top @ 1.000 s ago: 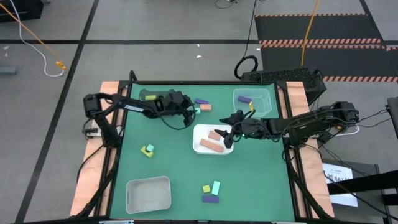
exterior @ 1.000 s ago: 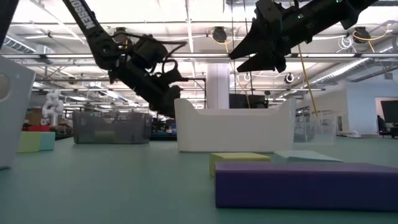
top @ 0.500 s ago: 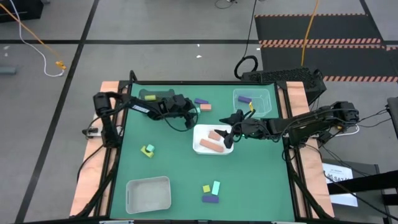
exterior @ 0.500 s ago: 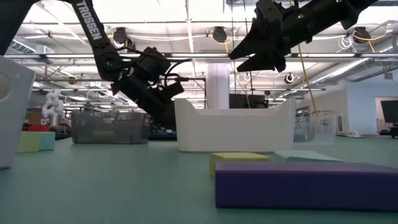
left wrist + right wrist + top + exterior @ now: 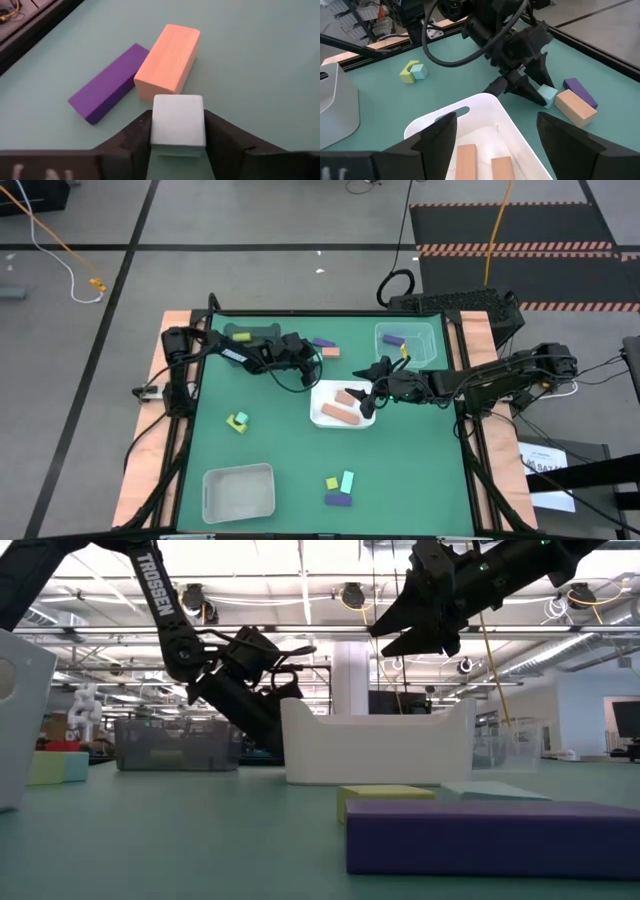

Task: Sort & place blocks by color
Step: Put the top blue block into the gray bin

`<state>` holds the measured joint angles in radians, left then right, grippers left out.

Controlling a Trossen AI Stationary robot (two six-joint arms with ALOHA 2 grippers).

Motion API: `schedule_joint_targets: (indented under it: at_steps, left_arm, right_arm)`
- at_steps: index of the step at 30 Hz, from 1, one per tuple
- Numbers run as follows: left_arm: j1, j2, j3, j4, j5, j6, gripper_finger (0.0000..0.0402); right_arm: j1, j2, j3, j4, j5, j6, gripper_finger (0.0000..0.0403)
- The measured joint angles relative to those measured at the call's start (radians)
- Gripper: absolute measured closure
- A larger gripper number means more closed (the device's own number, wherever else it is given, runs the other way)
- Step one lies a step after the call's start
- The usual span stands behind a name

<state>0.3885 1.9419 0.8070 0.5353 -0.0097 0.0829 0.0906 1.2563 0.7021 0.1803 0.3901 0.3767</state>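
My left gripper (image 5: 308, 356) is at the table's far side, shut on a mint-green cube (image 5: 178, 117). Just beyond the cube lie a salmon-pink block (image 5: 167, 57) and a purple bar (image 5: 109, 82), both flat on the green table. My right gripper (image 5: 370, 390) hangs open above the white tray (image 5: 322, 416), which holds two salmon-pink blocks (image 5: 345, 406). The right wrist view shows the same tray (image 5: 470, 107) below the spread fingers, and the left gripper at the mint cube (image 5: 548, 94). My left gripper pinches the mint-green cube between its two fingers, by two opposite side faces (image 5: 156, 125). The fingers slant down at it from the table's left. The cube sits upright next to the salmon-pink block; whether its underside is on the table I cannot tell.
A clear tray (image 5: 425, 332) at the far right holds a purple and a yellow block. A dark grey tray (image 5: 262, 332) sits at the far left and a pale tray (image 5: 238, 492) near left. Yellow and mint blocks (image 5: 238, 421) lie at left, three more (image 5: 340, 485) near the front.
My left arm has stretched out along the far side toward the table's right, and its gripper has moved right and dropped lower, up to the mint cube beside the salmon-pink block. The right gripper has stayed above the white tray.
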Motion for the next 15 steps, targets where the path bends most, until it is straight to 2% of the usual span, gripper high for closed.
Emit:
schedule_joint_targets:
  at_steps: [2,10,15]
  left_arm:
    - [0.000,0.000,0.002,0.001,0.000,0.019,0.0268]
    - [0.000,-0.011,0.003,-0.002,0.000,0.020,0.0268]
    - [-0.002,-0.063,0.003,-0.017,0.000,0.020,0.0268]
  right_arm:
    - [0.000,0.000,0.000,0.000,0.000,0.000,0.0135]
    - [0.000,0.000,0.000,-0.013,0.000,0.000,0.0135]
    - [0.000,0.000,0.000,-0.035,0.000,0.003,0.0135]
